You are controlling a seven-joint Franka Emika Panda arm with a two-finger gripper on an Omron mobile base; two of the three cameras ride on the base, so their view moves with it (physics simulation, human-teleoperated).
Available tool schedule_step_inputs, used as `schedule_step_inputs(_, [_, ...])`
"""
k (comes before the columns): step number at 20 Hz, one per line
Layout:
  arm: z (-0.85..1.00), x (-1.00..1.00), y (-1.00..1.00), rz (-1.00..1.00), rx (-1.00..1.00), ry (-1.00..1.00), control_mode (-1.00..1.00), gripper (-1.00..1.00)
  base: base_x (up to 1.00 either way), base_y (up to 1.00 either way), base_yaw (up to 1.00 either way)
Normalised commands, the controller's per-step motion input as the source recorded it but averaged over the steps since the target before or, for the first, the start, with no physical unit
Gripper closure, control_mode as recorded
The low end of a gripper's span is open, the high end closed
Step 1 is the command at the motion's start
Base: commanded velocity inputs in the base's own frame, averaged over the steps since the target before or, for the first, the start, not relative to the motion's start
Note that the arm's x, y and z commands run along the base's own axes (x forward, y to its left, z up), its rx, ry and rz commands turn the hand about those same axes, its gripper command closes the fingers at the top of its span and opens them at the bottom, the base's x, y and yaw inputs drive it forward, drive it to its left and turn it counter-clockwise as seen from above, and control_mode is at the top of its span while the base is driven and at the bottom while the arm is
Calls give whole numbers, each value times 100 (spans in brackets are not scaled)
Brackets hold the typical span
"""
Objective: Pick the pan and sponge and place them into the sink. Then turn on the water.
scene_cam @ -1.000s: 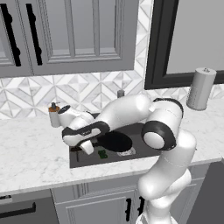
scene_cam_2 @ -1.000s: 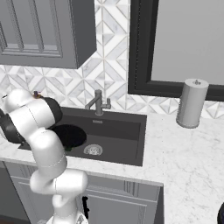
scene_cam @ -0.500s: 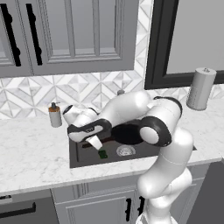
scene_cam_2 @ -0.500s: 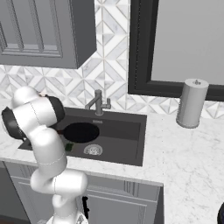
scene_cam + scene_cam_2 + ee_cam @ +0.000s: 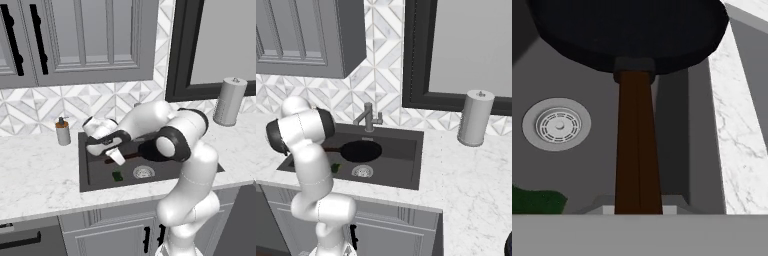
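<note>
Pan [image 5: 362,150] seen over sink [image 5: 412,157], centre frame, handle [image 5: 637,150] running to bottom edge between jaws. Gripper [image 5: 116,155] state: closed on handle, tips visible. Sponge [image 5: 117,176] already in basin nr drain [image 5: 557,124]. Pan to be lowered flat, released gently, then withdrawn straight back.

The sink [image 5: 408,165] is sitting recessed in the worktop [image 5: 466,170], with the faucet [image 5: 369,119] standing behind it. The pan [image 5: 360,151] is held above the basin floor, behind the drain [image 5: 362,171]. The sponge [image 5: 117,176] is lying left of the drain. A soap bottle [image 5: 62,132] is standing left of the sink, a paper roll [image 5: 475,118] well to its right.
</note>
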Motion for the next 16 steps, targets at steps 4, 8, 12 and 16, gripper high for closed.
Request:
schedule_step_inputs(4, [-29, 7, -1, 0, 0, -2, -100, 100, 0, 0, 0])
schedule_step_inputs(8, [-33, 3, -1, 0, 1, 0, -100, 100, 0, 0, 0])
schedule_step_inputs(12, [-27, 7, -7, 0, 0, 0, -100, 100, 0, 0, 0])
schedule_step_inputs(16, [-17, 15, -16, 0, 0, 0, -100, 100, 0, 0, 0])
